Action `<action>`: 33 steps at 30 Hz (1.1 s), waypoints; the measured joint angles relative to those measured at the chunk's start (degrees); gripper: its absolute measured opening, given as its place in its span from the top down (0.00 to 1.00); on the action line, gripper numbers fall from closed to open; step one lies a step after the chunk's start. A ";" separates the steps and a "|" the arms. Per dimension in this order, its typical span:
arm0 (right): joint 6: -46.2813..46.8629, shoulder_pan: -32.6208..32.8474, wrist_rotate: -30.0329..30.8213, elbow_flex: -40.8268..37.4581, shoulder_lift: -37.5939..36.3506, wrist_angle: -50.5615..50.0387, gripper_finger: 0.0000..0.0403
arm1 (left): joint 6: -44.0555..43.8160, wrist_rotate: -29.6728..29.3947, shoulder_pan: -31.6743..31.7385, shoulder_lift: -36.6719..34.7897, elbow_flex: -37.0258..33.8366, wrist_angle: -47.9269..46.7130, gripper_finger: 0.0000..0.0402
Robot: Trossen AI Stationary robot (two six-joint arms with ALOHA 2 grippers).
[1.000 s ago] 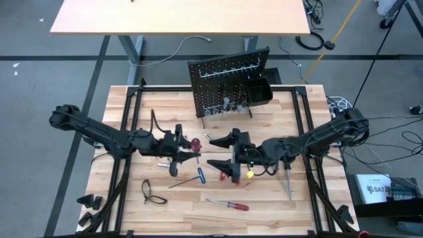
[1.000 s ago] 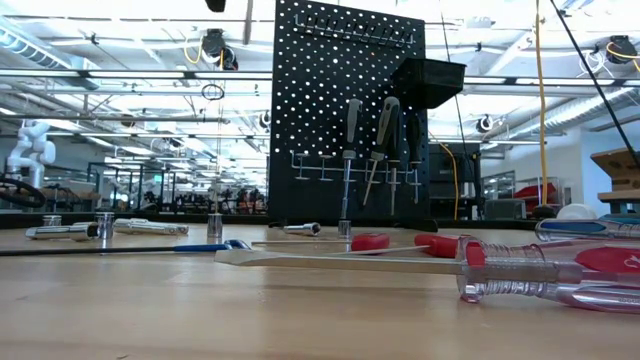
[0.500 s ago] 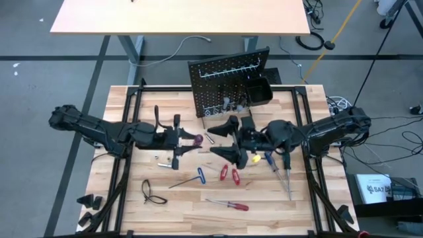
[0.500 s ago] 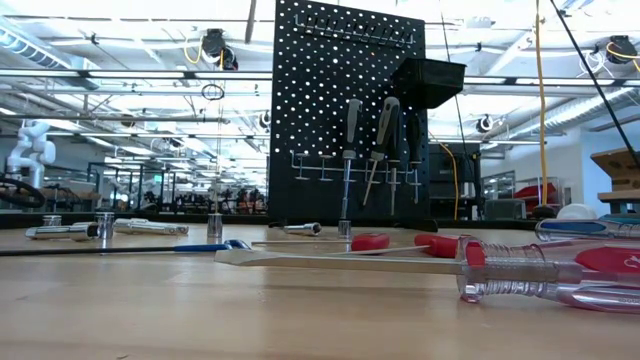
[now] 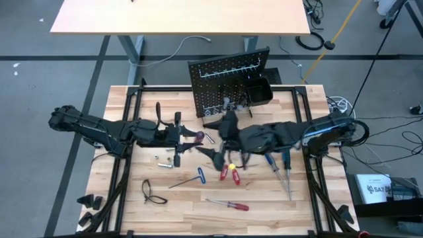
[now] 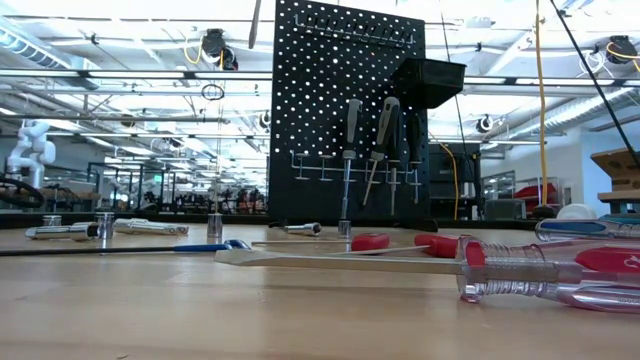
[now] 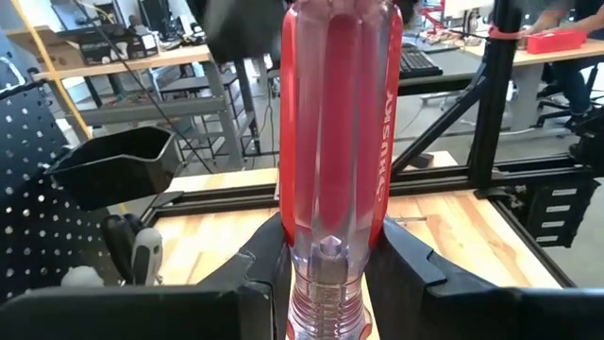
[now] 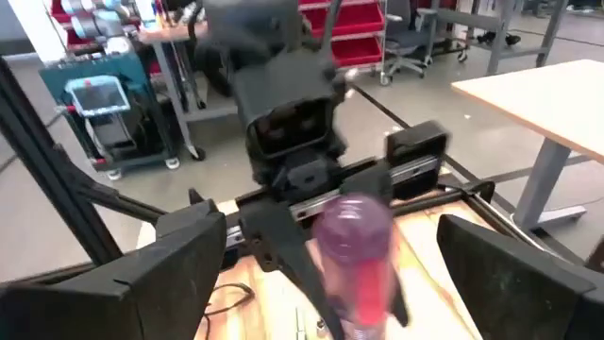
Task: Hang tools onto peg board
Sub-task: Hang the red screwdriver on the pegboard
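A light wooden table point(image 5: 132, 205) carries the upright peg board point(image 5: 228, 82), scattered screwdrivers point(image 5: 228, 204) and a blue T-handle key point(image 5: 192, 177)

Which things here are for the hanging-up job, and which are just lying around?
For the job:
- peg board
- red-handled screwdriver held by the left gripper
- right gripper, open, facing it
- blue T-handle key
- red screwdriver on the table
- blue screwdrivers

Just lying about:
- black cable loop
- tan desk behind the table

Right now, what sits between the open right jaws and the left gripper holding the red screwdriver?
Nothing: in the right wrist view the red screwdriver held by the left gripper stands upright in front of the open right gripper.
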 joint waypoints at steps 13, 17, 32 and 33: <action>-1.04 -0.32 4.23 1.92 3.06 0.07 0.44 | 0.02 -0.02 0.11 0.00 0.00 -0.96 0.75; -0.21 -0.32 4.47 1.92 3.06 0.05 0.66 | -0.01 -0.04 0.31 0.00 0.00 -1.02 0.75; 3.93 -0.19 7.70 1.90 0.64 -8.44 0.73 | -11.94 -8.19 0.55 -1.07 -0.02 -9.36 0.28; 4.64 -0.14 8.60 1.90 0.12 -10.16 0.73 | -13.76 -8.25 0.63 -1.76 -0.02 -11.12 0.26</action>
